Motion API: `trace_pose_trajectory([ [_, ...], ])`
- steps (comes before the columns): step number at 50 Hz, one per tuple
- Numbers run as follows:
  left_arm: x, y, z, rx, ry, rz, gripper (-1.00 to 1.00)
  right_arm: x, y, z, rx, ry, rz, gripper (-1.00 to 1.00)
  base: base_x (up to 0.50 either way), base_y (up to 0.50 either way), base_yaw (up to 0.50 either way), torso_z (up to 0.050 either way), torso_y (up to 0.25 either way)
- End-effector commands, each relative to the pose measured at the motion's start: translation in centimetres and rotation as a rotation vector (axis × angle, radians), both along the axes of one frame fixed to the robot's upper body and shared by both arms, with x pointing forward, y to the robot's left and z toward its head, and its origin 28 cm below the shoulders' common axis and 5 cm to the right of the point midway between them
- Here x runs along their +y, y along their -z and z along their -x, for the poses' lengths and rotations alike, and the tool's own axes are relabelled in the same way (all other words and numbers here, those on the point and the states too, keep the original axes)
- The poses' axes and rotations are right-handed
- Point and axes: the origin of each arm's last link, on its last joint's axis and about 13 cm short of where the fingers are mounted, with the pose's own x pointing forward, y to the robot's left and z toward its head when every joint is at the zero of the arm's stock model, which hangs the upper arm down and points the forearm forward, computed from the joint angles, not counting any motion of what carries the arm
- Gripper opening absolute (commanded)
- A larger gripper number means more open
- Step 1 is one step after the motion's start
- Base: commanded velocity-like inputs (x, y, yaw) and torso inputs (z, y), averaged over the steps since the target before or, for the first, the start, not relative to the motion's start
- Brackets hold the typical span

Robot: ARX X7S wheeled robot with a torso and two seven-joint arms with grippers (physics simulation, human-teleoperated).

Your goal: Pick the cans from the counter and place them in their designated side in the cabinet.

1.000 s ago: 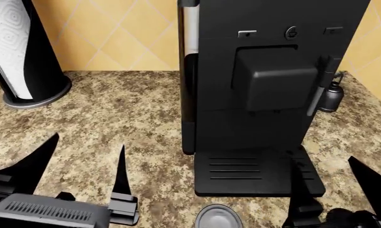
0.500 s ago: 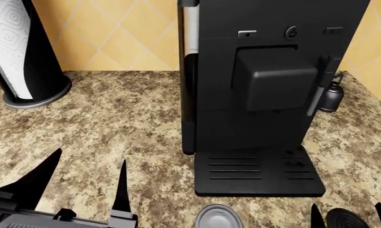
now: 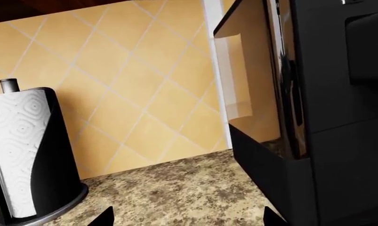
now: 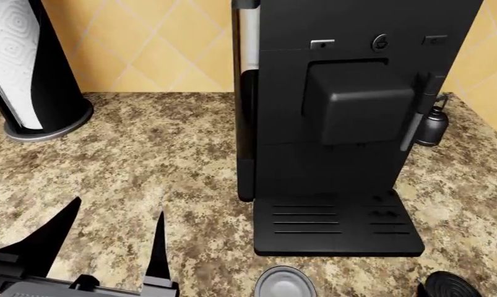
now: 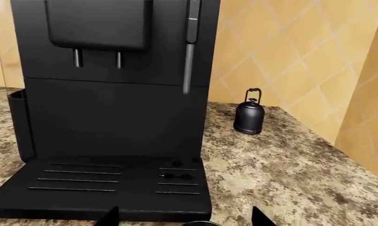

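Observation:
Two cans show only as tops at the head view's lower edge: a grey flat lid (image 4: 286,283) in front of the coffee machine, and a dark round top (image 4: 452,288) to its right. Both stand on the speckled counter (image 4: 149,154). My left gripper (image 4: 116,207) hangs open over bare counter, left of the grey-lidded can, with nothing between its fingers (image 3: 189,216). My right gripper (image 5: 185,213) is open, its fingertips wide apart, and the rim of a can (image 5: 201,223) peeks in between them. It has almost left the head view. The cabinet is out of the head view.
A tall black coffee machine (image 4: 339,124) with a drip tray (image 5: 100,188) stands just behind the cans. A small black kettle (image 5: 248,115) sits to its right by the tiled wall. A paper towel holder (image 4: 25,74) stands at the far left.
The right gripper has sunk toward the head view's lower edge, its fingers dropping out of sight around the dark-topped can. The left gripper has lowered slightly.

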Motion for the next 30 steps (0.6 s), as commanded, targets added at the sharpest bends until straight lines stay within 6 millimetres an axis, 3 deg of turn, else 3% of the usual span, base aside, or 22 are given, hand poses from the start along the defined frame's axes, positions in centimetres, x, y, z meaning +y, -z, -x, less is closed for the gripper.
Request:
trace_pose_trajectory([
  [1, 0.0, 0.1, 0.1, 0.001, -0.001, -0.001, 1.0, 0.0, 0.0, -0.1, 0.032, -0.001, -0.01, 1.0, 0.0, 0.0, 0.0, 0.0, 0.0],
  [14, -0.1, 0.0, 0.2, -0.002, 0.0, -0.008, 1.0, -1.0, 1.1, -0.5, 0.06, 0.006, -0.033, 1.0, 0.0, 0.0, 0.0, 0.0, 0.0],
  [30, -0.3, -0.3, 0.4, -0.007, 0.0, -0.015, 1.0, -2.5, 1.9, -2.3, 0.134, -0.054, -0.124, 1.0, 0.0, 0.0, 0.0, 0.0, 0.0],
])
